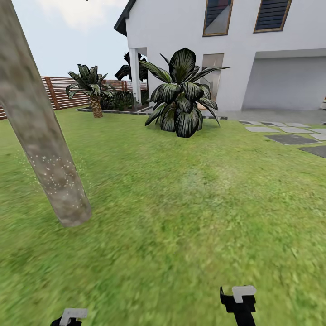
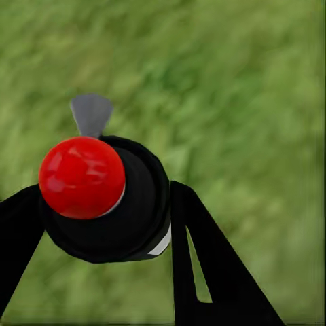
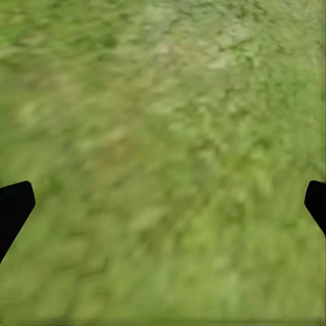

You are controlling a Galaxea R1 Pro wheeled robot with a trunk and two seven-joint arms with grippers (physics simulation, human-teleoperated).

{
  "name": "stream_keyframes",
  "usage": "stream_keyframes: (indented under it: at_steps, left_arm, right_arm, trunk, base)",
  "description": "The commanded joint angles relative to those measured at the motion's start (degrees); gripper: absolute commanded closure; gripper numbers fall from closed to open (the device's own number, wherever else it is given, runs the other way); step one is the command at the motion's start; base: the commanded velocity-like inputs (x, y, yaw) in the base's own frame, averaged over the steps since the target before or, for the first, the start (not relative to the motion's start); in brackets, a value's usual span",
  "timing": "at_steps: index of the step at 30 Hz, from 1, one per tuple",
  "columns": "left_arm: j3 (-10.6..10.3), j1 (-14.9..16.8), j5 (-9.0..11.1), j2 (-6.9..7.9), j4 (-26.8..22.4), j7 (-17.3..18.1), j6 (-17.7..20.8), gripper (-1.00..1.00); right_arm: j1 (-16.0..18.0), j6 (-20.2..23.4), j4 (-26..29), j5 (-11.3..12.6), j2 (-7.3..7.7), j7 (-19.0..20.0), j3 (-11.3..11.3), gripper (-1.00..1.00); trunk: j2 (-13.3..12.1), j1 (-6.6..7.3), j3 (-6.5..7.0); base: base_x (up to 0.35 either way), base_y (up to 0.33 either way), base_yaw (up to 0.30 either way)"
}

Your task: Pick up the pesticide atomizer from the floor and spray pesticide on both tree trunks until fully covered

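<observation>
l gripper (image 2: 102,217) pinching atomizer (image 2: 102,204); r gripper (image 3: 163,204) spread; speckled trunk (image 1: 43,136) left, shrub (image 1: 181,95) ahead.

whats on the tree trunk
Whitish pesticide specks dot a band low on the trunk, some drifting beside it. Above and below that band the bark looks bare. The trunk's far side faces away, so its coverage cannot be seen.

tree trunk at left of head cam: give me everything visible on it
The tree trunk is a thick, smooth, straight column, mottled pale grey-brown, bark-like. In the head view it leans, its top running off the upper left corner and its base planted in the grass. Fine whitish specks dot its lower part and the air beside it; the upper part looks bare. No crown in frame. Nothing but the grass touches it.
</observation>
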State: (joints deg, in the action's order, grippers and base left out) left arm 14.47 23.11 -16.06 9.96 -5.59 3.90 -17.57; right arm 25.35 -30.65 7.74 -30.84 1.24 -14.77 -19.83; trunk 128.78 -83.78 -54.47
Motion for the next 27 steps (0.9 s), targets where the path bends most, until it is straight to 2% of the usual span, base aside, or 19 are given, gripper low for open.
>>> stream_keyframes:
  at_steps: [1,2,3,4,5,7,15,27]
  left_arm:
    - [0.5,0.0,-0.1,-0.01,0.0,0.2,-0.2,1.0]
    - [0.5,0.0,1.1,-0.02,0.0,0.2,-0.2,1.0]
    - [0.5,-0.2,6.8,0.36,0.1,0.3,-1.7,1.0]
    - [0.4,-0.4,9.1,0.47,0.0,0.4,-2.7,1.0]
    - [0.2,-0.9,10.1,0.49,-0.1,0.4,-3.3,1.0]
    - [0.2,-1.0,10.6,0.49,-0.2,0.7,-3.3,1.0]
    - [0.1,-1.1,10.2,0.28,-0.1,1.0,-3.4,1.0]
    - [0.2,-1.1,10.0,0.67,-0.4,0.4,-4.4,1.0]
  right_arm:
    - [0.1,-0.2,-0.1,-0.6,-0.04,-0.3,-0.3,-1.0]
    - [0.1,-0.2,-0.1,-0.5,-0.07,-0.3,-0.3,-1.0]
    - [0.0,-0.3,-0.2,-0.5,-0.22,-0.3,-0.3,-1.0]
    - [-0.1,-0.3,-0.2,-0.5,-0.22,-0.3,-0.3,-1.0]
    - [-0.3,-0.3,-0.2,-0.4,-0.38,-0.3,-0.3,-1.0]
    - [-0.6,-0.3,-0.2,-0.4,-0.36,-0.3,-0.3,-1.0]
    - [-1.1,-0.3,-0.2,-0.4,-0.58,-0.3,-0.3,-1.0]
    - [-1.1,-0.2,-0.3,-0.3,-0.63,-0.1,-0.4,-1.0]
  trunk:
    - [0.0,0.01,-0.05]
    - [0.0,0.01,-0.05]
    - [0.0,0.01,-0.05]
    - [0.0,0.01,-0.05]
    - [0.0,0.01,-0.04]
    - [0.0,0.01,0.0]
    - [0.0,0.01,0.11]
    - [0.0,0.01,0.11]
  base:
    - [0.0,0.0,0.0]
    - [0.0,0.0,0.0]
    - [0.0,0.0,0.0]
    - [0.0,0.0,0.0]
    - [0.0,0.0,-0.183]
    - [0.0,0.0,-0.242]
    - [-0.028,0.002,-0.278]
    - [-0.307,0.09,-0.3]
